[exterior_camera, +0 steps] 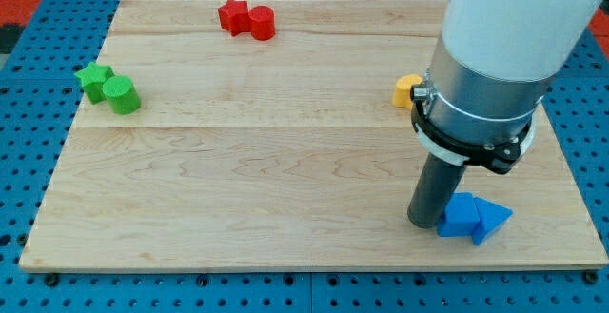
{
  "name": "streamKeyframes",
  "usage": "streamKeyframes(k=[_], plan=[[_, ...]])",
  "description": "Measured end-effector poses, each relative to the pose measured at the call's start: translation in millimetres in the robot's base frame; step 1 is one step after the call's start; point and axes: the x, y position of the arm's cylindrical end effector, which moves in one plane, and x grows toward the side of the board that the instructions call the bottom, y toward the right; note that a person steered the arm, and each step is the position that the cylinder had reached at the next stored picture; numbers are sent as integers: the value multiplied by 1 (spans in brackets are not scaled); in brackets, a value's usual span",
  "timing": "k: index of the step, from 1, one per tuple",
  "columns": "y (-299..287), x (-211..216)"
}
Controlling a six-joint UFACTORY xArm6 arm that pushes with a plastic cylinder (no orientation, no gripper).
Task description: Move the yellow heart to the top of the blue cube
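My tip (424, 224) rests on the board at the view's lower right, touching the left side of a blue cube (460, 216). A blue triangular block (492, 220) sits against the cube's right side. A yellow block (406, 90), mostly hidden behind my arm, shows at the view's right, well above the blue blocks; its shape cannot be made out and any other yellow block is hidden.
A red star (232, 15) and a red cylinder (261, 23) touch at the view's top. A green star (94, 78) and a green cylinder (122, 95) touch at the view's left. The wooden board (238, 180) lies on a blue pegboard.
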Motion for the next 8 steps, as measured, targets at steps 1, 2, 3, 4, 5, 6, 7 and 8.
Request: streamKeyframes(k=[1,2,3,4,5,6,7,8], plan=[[-36,-76],[-50,-171],[-43,-230],[18,-181],[-16,-125],[-2,-118],[4,-142],[40,-92]])
